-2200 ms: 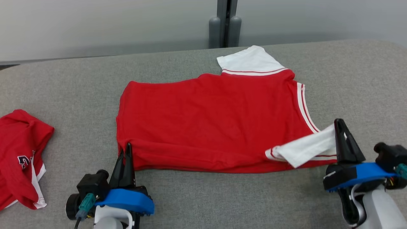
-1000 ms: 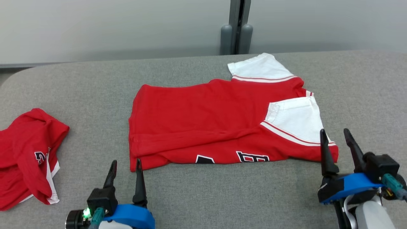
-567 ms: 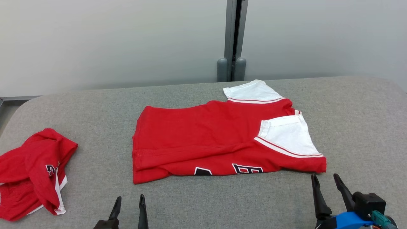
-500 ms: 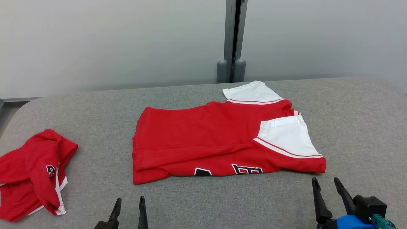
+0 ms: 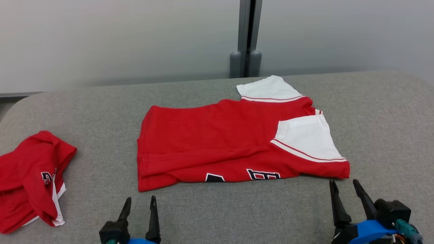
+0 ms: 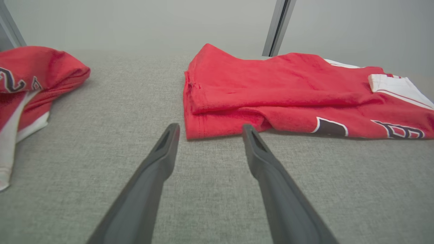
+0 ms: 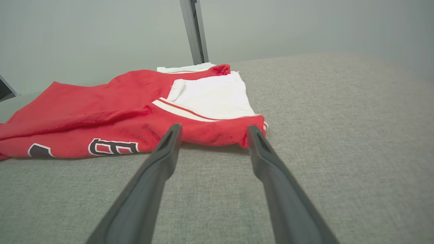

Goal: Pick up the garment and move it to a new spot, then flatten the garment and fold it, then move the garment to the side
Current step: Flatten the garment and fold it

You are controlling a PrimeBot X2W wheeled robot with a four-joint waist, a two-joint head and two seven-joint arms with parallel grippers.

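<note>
Left tool (image 5: 140, 200): fingers apart, nothing between them, low over the grey table (image 5: 390, 118). You cannot tell from these views whether the tips touch it. Just ahead of its tips lies the hem corner of the red jersey (image 5: 210, 142), with a strip of bare table between and nothing in the way.

Right tool (image 5: 344, 183): fingers apart, empty. The jersey's shoulder corner sits just ahead, not touching.

The jersey lies flat with one layer folded across its body. Black-and-white lettering shows on the strip nearest both tools. One white sleeve (image 5: 305, 139) is folded onto the red, ahead of your right tool. A second white sleeve (image 5: 268, 89) sticks out on the far side.

Well off to the left of your left tool is a crumpled red garment (image 5: 30, 173), clear of the jersey. Beyond the jersey is a pale wall with a grey post (image 5: 245, 34).
</note>
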